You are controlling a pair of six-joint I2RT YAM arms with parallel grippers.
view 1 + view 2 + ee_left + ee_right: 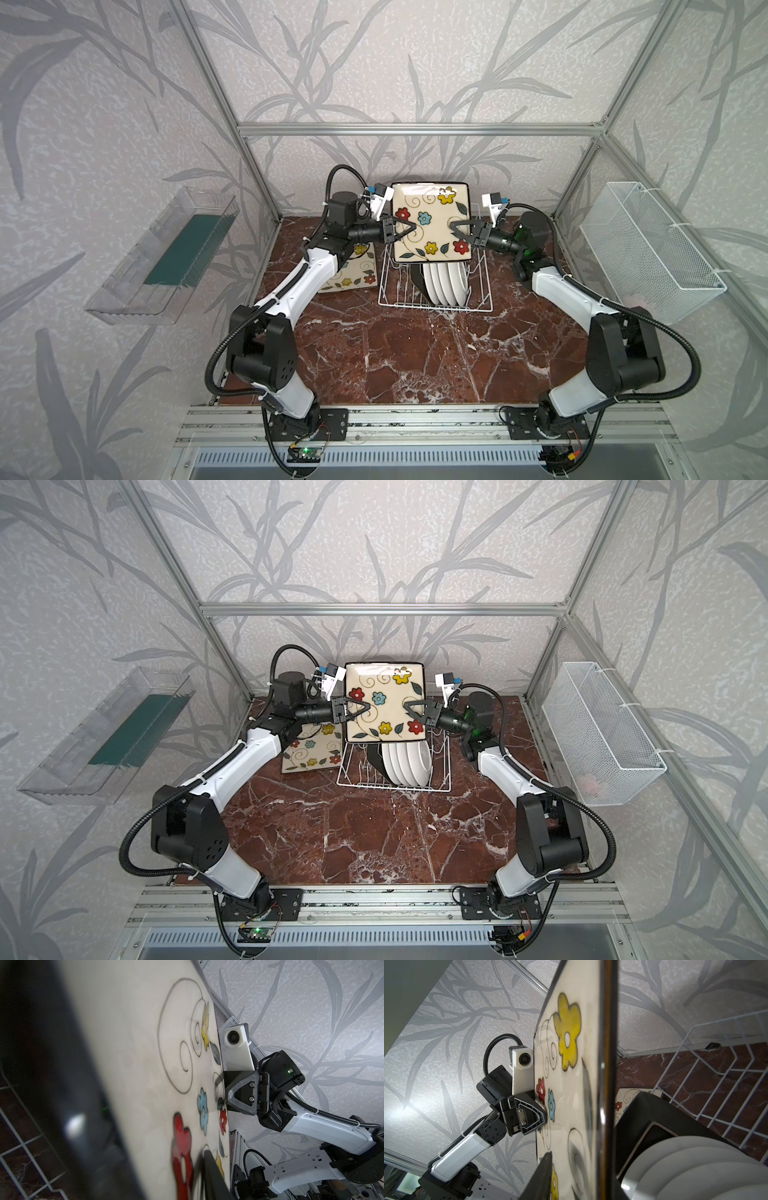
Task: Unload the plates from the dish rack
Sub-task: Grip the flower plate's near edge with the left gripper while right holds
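The square plate (pixel 430 232) hangs upright above the dish rack (pixel 436 308). Its flowered cream face is turned toward the front of the desk (pixel 415 357) and its black back faces away. Being square, it has no long axis, and its top and bottom edges run close to level.

The left tool (pixel 409 229) pinches the plate's left edge, with one finger on the painted face. The right tool (pixel 454 227) straddles the right edge. I cannot tell whether its jaws press the plate or stand slightly off it, since the right wrist view shows the rim edge-on and blurred.

The plate's lower edge hides the tops of the round white plates (pixel 446 278), which stand on edge in the rack. Their pattern is not visible and their count is unclear. A black-backed plate (pixel 417 280) stands just left of them. Another flowered plate (pixel 357 274) lies flat on the desk beside the rack, partly covered by the left arm (pixel 307 278).
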